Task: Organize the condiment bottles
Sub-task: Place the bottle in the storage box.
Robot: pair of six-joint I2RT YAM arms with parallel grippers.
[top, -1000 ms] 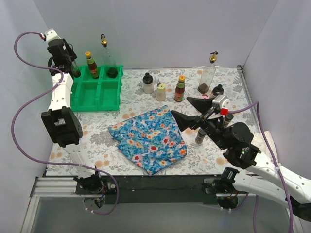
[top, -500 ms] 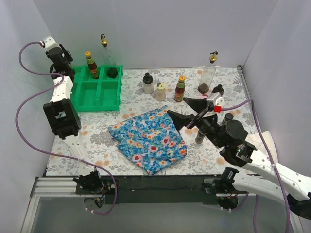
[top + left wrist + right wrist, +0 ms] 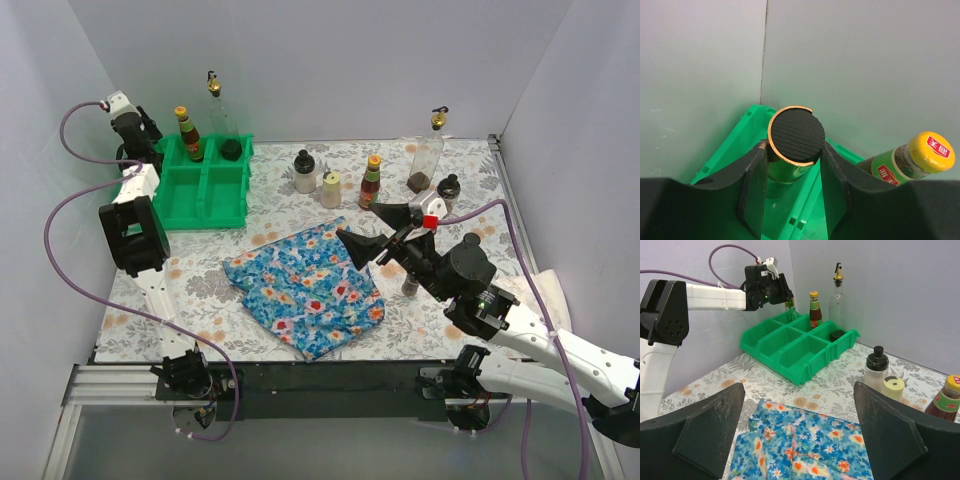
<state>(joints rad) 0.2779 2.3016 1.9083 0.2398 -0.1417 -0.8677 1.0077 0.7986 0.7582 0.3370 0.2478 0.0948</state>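
My left gripper is shut on a green-glass bottle with a black, gold-rimmed cap, held upright over the back-left corner of the green tray. In the top view that gripper is at the tray's far-left end. A yellow-capped sauce bottle and a tall clear gold-topped bottle stand in the tray's back row. My right gripper hangs open above the blue floral cloth, holding nothing.
On the table behind the cloth stand a white black-capped bottle, a cream shaker, a red-labelled sauce, a tall clear bottle and a dark jar. The tray's front compartments hold nothing.
The left wrist has moved down at the tray's corner, still gripping the bottle. The right gripper has moved left, over the cloth's edge.
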